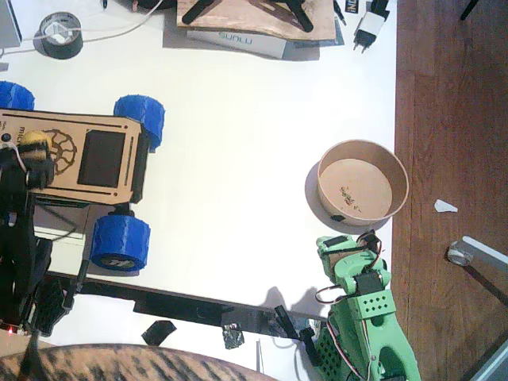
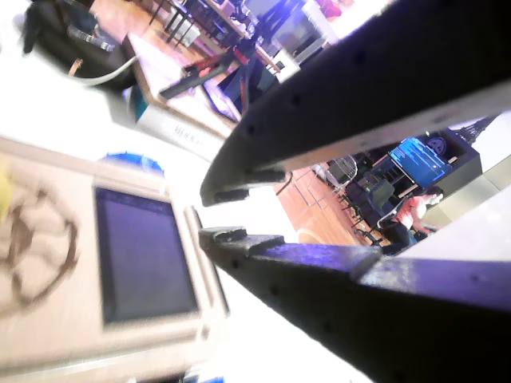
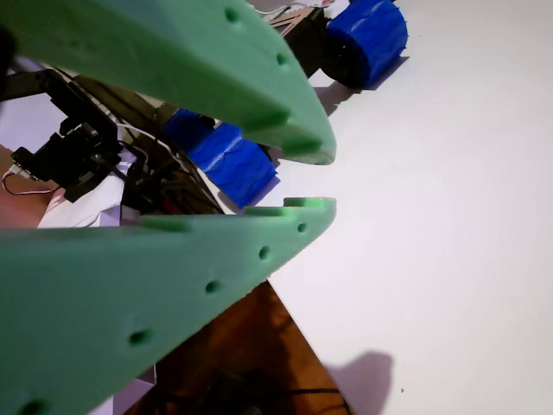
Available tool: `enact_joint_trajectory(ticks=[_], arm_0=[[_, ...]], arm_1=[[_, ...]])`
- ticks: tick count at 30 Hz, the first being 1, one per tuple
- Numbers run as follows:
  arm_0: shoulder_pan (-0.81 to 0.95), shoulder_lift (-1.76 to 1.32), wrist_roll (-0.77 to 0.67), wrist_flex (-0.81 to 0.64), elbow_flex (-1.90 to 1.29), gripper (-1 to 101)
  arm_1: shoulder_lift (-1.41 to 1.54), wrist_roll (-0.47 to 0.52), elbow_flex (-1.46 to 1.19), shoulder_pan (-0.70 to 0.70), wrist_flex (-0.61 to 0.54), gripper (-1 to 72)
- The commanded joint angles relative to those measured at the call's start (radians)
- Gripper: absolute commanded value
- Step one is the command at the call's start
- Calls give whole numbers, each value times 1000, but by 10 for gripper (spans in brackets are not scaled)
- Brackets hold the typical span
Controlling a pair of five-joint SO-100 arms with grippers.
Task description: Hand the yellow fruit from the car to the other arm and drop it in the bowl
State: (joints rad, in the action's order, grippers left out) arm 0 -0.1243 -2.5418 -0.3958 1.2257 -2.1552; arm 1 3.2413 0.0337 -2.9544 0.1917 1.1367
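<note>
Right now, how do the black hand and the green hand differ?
The black hand hangs over the car, near the fruit; the green hand is over bare table, beside the bowl. Black's jaws are dark, green's bright green. Both are open and empty.

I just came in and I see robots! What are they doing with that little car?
The black left arm is reaching over the wooden car, where a yellow fruit sits by its gripper. Its jaws are open, empty. The green right arm waits with open jaws beside the bowl, which holds no fruit.
</note>
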Motion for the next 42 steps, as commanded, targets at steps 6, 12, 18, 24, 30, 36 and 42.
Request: enact_joint_trajectory(ticks=[6,12,18,24,30,36,42], arm_0=[[-239,63,8,69,166,32],[-307,123,11,25,166,37],[-308,225,11,-40,166,42],[-308,253,11,-78,166,79],[-308,330,11,-91,166,207],[-308,347,12,-100,166,373],[-302,430,12,-87,160,465]], arm_1=[[6,17,41,-3,6,10],[6,17,48,-6,11,10],[6,18,46,-6,11,10],[6,18,46,-6,12,10],[6,20,48,-6,12,10],[6,20,48,-8,12,10],[6,21,48,-14,14,10]])
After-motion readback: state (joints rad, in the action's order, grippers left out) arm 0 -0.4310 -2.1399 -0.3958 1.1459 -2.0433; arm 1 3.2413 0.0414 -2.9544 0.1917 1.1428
